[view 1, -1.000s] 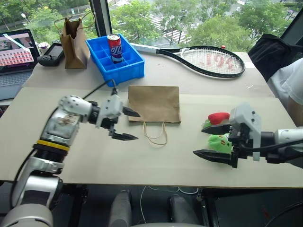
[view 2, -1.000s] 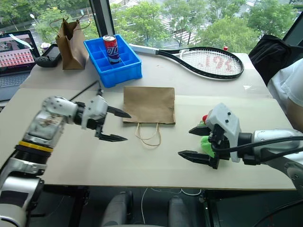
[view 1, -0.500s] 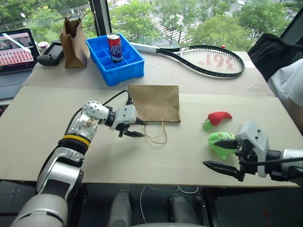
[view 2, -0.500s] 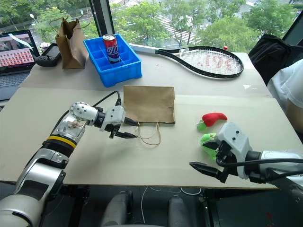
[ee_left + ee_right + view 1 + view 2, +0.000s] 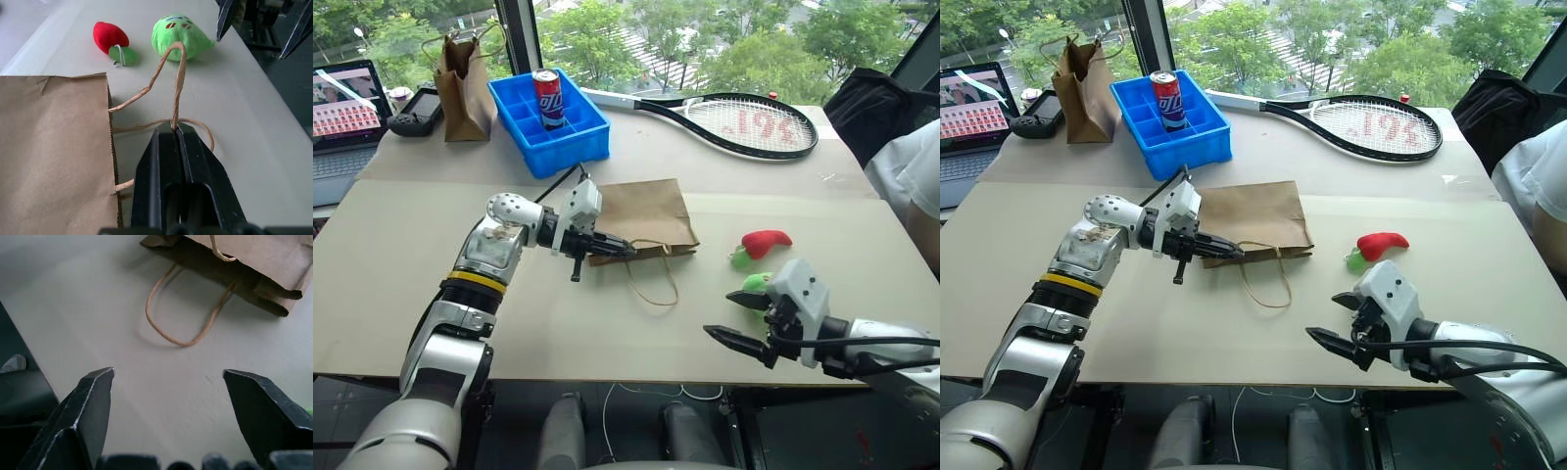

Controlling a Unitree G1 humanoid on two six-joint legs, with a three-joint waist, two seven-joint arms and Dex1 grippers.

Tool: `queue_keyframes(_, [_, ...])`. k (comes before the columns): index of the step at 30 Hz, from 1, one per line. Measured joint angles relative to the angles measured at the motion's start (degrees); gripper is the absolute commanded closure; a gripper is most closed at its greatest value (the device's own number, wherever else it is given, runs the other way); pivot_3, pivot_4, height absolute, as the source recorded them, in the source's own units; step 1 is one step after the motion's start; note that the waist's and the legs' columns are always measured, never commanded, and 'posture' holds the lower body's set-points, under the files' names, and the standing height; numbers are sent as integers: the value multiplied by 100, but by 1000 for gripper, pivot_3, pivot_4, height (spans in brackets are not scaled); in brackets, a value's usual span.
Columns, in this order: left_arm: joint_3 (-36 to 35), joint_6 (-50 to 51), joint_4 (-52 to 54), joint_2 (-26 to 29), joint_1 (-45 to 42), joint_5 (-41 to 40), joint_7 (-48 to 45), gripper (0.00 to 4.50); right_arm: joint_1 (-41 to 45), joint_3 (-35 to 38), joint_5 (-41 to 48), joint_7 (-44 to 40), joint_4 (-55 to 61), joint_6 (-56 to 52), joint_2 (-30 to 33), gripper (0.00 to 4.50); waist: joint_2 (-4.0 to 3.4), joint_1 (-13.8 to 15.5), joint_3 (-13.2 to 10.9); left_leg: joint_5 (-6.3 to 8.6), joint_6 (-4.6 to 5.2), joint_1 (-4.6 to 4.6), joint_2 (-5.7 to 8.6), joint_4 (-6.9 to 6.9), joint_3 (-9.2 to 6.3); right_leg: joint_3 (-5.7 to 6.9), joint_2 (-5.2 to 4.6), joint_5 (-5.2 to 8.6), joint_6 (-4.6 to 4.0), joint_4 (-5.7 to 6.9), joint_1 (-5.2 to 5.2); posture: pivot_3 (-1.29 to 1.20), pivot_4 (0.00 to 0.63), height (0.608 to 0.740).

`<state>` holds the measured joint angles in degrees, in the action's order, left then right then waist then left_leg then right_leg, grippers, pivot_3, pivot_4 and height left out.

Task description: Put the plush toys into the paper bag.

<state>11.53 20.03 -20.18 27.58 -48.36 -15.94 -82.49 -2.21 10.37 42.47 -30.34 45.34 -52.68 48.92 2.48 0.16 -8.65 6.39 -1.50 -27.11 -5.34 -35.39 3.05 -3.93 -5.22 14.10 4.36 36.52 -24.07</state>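
Nearest you, your right hand (image 5: 736, 317) hangs just above the front edge of the desk (image 5: 401, 284), its two black fingers spread apart with nothing between them, and the green plush toy (image 5: 181, 35) lies right behind it, partly hidden from the head camera. A little farther back and beside it sits the red chili toy (image 5: 764, 242), green stem toward you, apart from the green one. Toward the middle of the desk, your left hand (image 5: 625, 248) has its fingers pressed together on one cord handle (image 5: 177, 83) of the paper bag (image 5: 641, 211), pinching the loop so it rises off the surface, while the second handle (image 5: 653, 281) lies slack on the desk. The bag itself lies flat, its mouth edge lifted a little at the gripped side. Both toys are outside the bag. Beyond it stand a blue crate (image 5: 551, 127) holding a soda can (image 5: 549, 98), a darker upright paper bag (image 5: 462, 86), a tennis racket (image 5: 739, 125) and a laptop (image 5: 342, 122).
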Motion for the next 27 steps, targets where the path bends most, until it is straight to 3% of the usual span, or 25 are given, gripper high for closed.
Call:
queue_keyframes(8, [-275, 1598, 1273, -168, 19, -677, 709, 4500, 894, -873, -444, 762, -507, 20, -1327, 4389, -2, -25, 0, 1, 1, -4, 0, -35, -13, 1, 6, 8, 7, 38, -2, 0, 150, 731])
queue_keyframes(14, [-282, 2197, 1960, -179, 21, -1053, 987, 4500, 1268, -1450, -990, 1055, -1161, 282, -2046, 4468, -5, -35, 0, 0, 1, -7, 0, -41, -13, 0, 6, 8, 7, 45, -3, 0, 150, 731])
queue_keyframes(27, [-385, 2508, 1949, -272, -84, -1272, 1594, 4500, 1999, -2393, -2374, 800, -3140, 1401, -2630, 4468, -5, -70, 0, 0, 0, -9, 0, -42, -13, 1, 7, 8, 7, 48, -6, 0, 150, 731])
